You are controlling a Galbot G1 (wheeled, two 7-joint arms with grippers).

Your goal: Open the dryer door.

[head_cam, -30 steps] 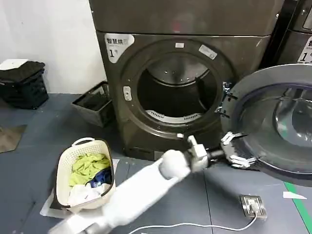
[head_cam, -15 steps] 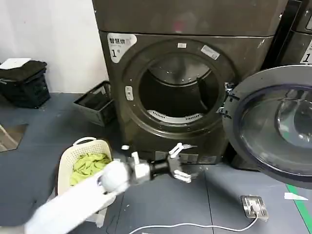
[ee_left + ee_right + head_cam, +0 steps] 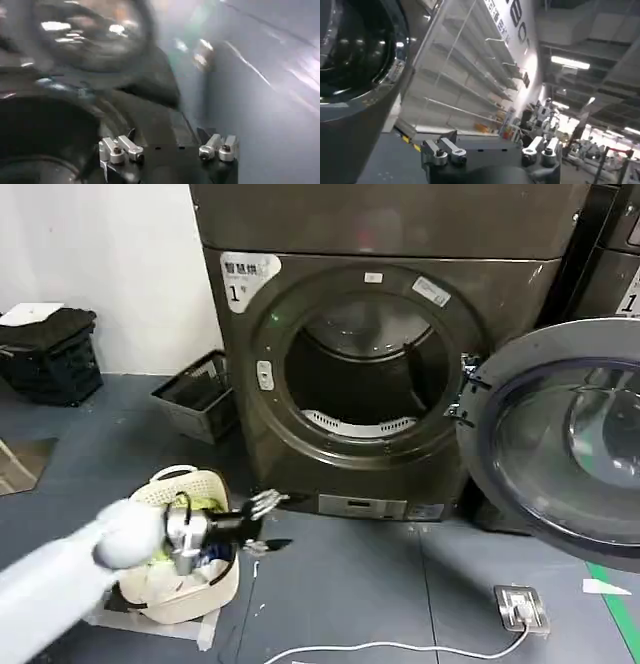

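The left gripper [image 3: 262, 522] has pulled back leftward since the earlier frames — a second ago it was at the lower rim of the dryer door [image 3: 560, 444], and now it hovers low beside the laundry basket [image 3: 180, 579], well apart from the door. Its fingers [image 3: 268, 502] are spread and hold nothing. That retreat suggests the opening is done and the arm is heading to the basket.

At centre, the drum opening [image 3: 362, 379] stands fully exposed in the dark machine front. To its right the dryer door hangs swung wide on its hinge [image 3: 463, 389], its inner face turned toward the near left; being round, it has no long axis — its plane stands upright, angled away from the machine.

The right gripper [image 3: 490, 150] has its fingers parted and empty.
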